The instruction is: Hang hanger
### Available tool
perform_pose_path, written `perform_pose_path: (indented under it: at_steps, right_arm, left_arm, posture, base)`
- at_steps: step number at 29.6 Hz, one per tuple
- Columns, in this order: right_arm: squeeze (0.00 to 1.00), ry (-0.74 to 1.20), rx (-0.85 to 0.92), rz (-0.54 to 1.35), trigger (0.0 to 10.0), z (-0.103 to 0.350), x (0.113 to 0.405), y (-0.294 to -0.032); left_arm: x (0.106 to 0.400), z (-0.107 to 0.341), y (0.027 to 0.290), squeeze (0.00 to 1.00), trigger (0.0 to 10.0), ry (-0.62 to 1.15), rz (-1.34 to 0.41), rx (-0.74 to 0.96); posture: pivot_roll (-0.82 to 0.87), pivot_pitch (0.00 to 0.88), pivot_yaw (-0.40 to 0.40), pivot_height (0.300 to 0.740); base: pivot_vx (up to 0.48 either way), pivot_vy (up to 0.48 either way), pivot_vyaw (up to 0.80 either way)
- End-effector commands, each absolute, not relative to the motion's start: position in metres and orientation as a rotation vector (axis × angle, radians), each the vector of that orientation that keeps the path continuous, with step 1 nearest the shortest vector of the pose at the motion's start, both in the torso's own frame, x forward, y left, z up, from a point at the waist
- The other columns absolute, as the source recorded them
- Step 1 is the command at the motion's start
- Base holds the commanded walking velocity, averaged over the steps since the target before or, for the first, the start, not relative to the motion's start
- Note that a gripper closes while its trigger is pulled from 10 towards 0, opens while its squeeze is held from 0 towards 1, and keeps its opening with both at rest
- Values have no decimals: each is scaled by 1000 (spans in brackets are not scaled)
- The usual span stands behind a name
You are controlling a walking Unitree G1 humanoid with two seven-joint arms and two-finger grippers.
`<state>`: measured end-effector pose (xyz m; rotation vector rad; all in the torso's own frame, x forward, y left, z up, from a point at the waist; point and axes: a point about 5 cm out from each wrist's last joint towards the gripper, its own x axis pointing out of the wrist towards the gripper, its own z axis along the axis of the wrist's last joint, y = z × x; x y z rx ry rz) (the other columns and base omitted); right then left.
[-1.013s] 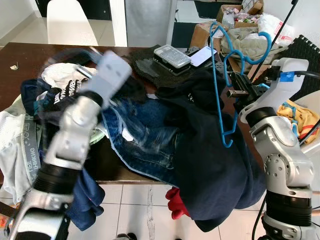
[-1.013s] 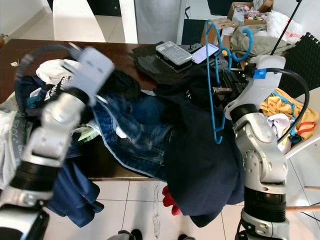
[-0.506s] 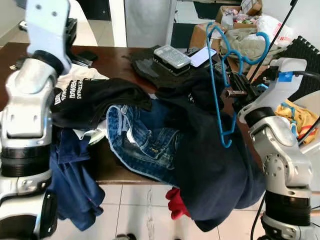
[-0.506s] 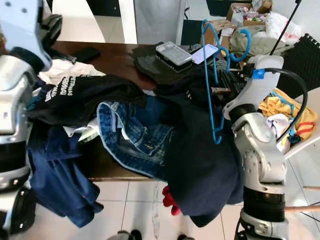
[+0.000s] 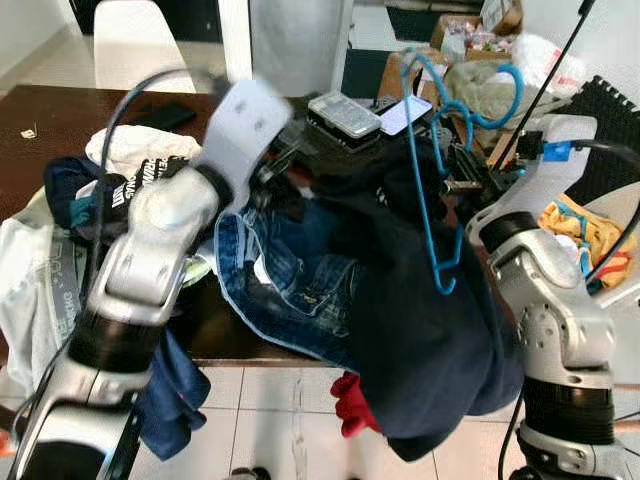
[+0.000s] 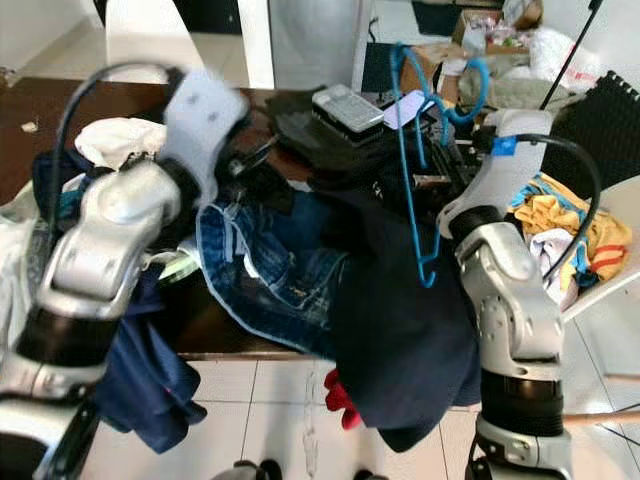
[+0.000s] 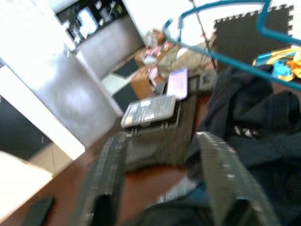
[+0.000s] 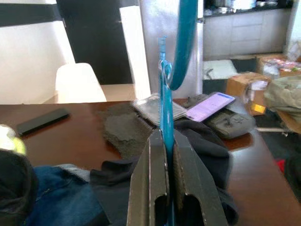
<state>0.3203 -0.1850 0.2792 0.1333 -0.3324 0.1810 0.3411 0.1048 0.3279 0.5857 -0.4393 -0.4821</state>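
Right wrist view: right gripper (image 8: 165,141) clenched on one blue wire hanger (image 5: 425,170); left gripper (image 7: 160,183) released above the bench (image 8: 84,136).

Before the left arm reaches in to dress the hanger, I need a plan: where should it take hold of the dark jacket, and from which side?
Probably the bunched collar end of the dark jacket, near the blue hanger held upright in the right gripper. Come from the robot's left, over the jeans: the left gripper hovers there with fingers open, and the jacket's bulk drapes off the table edge, harder to lift.
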Motion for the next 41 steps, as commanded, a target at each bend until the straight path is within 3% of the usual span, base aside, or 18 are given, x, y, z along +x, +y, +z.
perform_pose_path:
  at_steps: [1,9,18,19,27,41]
  right_arm:
    - [0,-350,134,169,10000,281,319,-188]
    - [0,-353,122,154,10000,282,317,-192]
    - [0,-351,119,151,10000,282,316,-193]
    - [0,-351,118,150,10000,282,316,-193]
    - [0,-352,118,147,10000,283,317,-194]
    - [0,-354,122,145,10000,283,318,-194]
  left_arm:
    - [348,315,85,1000,10000,-375,-564,640]
    - [359,283,62,1000,10000,-153,-684,810]
    - [358,280,60,1000,10000,-89,-736,901]
    - [360,282,63,0,10000,-77,-734,954]
    - [364,277,92,0,10000,54,-669,1178]
    - [355,271,109,0,10000,174,-675,1247]
  posture:
    - [95,164,-51,740]
    - [76,171,-47,740]
    - [76,174,-46,740]
    - [77,174,-44,740]
    - [82,178,-45,740]
    - [88,179,-49,740]
  base:
    - [0,0,0]
    - [0,0,0]
    - [0,0,0]
    - [0,0,0]
    - [0,0,0]
    - [0,0,0]
